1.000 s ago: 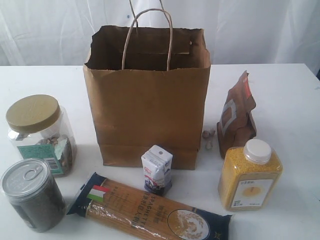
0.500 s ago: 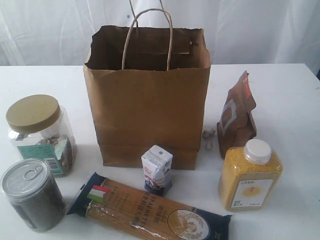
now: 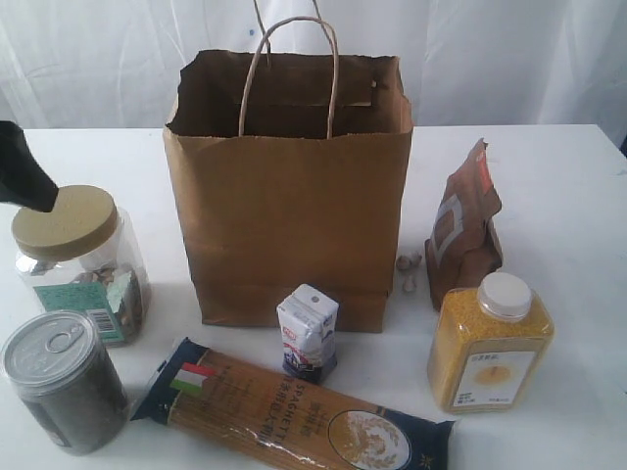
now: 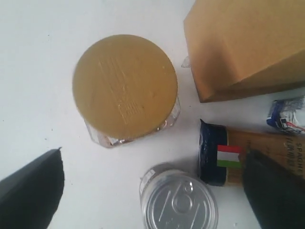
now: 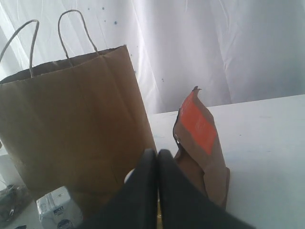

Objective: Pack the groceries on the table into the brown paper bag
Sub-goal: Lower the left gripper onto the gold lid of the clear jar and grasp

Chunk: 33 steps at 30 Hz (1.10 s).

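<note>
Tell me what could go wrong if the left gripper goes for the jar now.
The silver tin can stands close beside the clear jar, and the spaghetti packet seems to lie below one finger of the open left gripper; coming down could knock either. Later, the jar might catch the brown paper bag rim or its upright handles and tip it.

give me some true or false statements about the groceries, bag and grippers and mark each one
The brown paper bag stands upright, mouth open. True.
The spaghetti packet is inside the bag. False: it lies on the table in front of the bag.
The left gripper is wide open. True.
The right gripper holds the brown pouch. False: it is shut on nothing, clear of the pouch.
The silver tin can lies on its side. False: it stands upright.
</note>
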Motion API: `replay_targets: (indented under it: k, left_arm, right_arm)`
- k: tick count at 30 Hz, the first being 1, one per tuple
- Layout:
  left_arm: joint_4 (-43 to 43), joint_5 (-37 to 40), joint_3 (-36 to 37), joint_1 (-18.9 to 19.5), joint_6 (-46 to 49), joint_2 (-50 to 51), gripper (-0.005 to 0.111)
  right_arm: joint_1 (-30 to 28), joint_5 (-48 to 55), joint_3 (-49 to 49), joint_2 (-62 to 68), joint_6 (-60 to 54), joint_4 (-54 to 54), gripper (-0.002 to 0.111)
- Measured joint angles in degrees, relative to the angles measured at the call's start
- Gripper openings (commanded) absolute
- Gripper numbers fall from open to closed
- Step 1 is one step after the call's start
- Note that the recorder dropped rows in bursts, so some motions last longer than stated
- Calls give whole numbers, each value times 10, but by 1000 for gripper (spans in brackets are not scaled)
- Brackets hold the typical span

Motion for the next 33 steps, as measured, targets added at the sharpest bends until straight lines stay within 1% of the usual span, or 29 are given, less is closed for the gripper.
replay_targets:
  k: [7,14,24,33]
  left_arm:
    - [16,10,-57,0,13,68,105]
    - [33,58,-102,0,24,139,105]
    - [33,65,-139,0,26,227,105]
    - [33,60,-144,0,26,264,105]
  right_arm:
    - [0,0,0,0,0,0,0]
    - [0,0,0,0,0,0,0]
    - [0,0,0,0,0,0,0]
    - [0,0,0,0,0,0,0]
